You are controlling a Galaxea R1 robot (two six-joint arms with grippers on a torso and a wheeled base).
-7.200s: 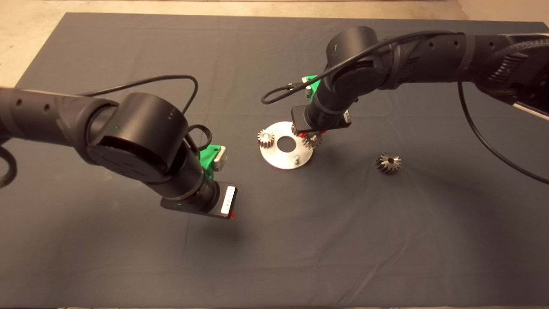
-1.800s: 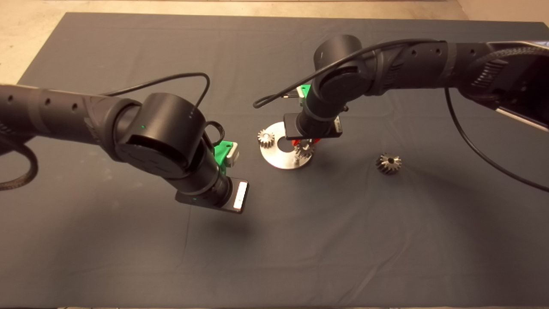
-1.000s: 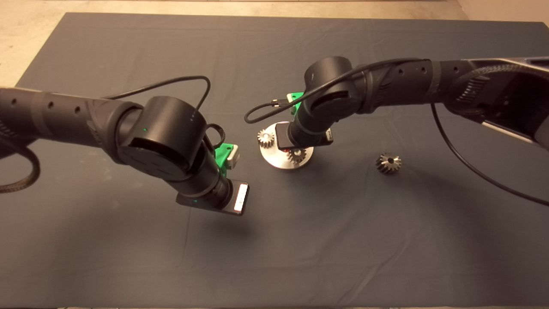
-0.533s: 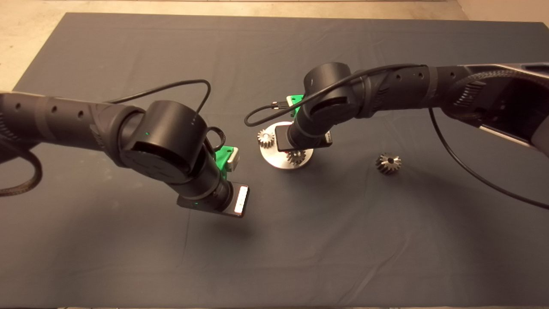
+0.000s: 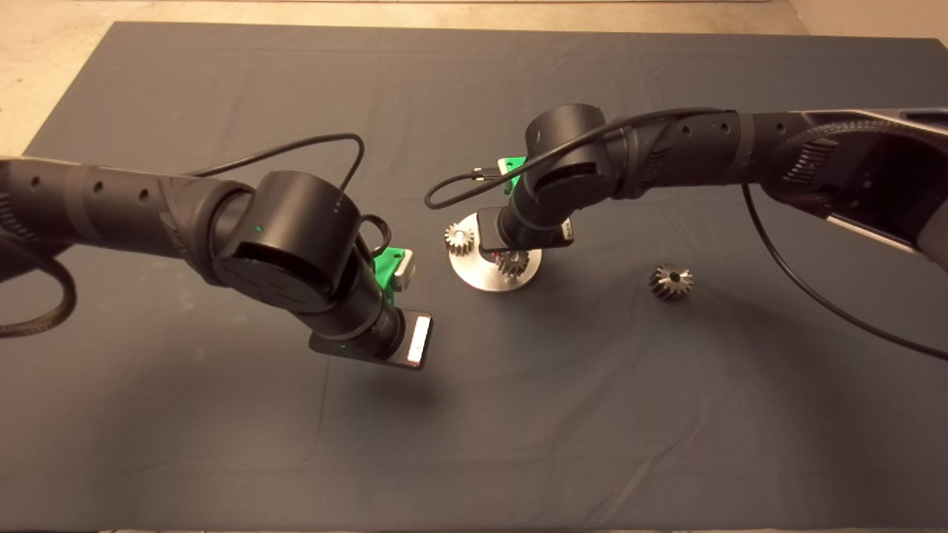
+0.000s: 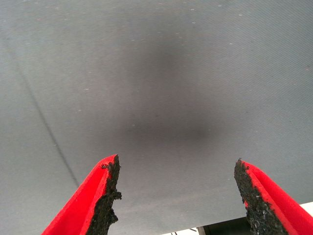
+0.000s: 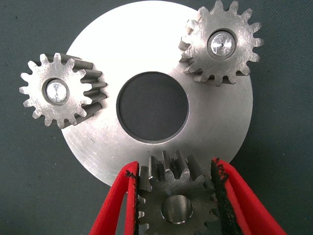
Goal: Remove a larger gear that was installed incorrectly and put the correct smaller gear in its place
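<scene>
The smaller gear (image 7: 176, 198) sits gripped in your right tool (image 7: 175, 196), bore upright over the plate (image 7: 122, 44) rim. You likely press straight down; the left tool (image 6: 177, 196) hangs open, farther off.

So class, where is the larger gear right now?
In the head view the larger gear lies alone on the mat, right of the round plate, apart from it and clear of both grippers.

Three small gears (image 7: 176, 200) – seemingly one larger gear (image 5: 671, 281).
</scene>
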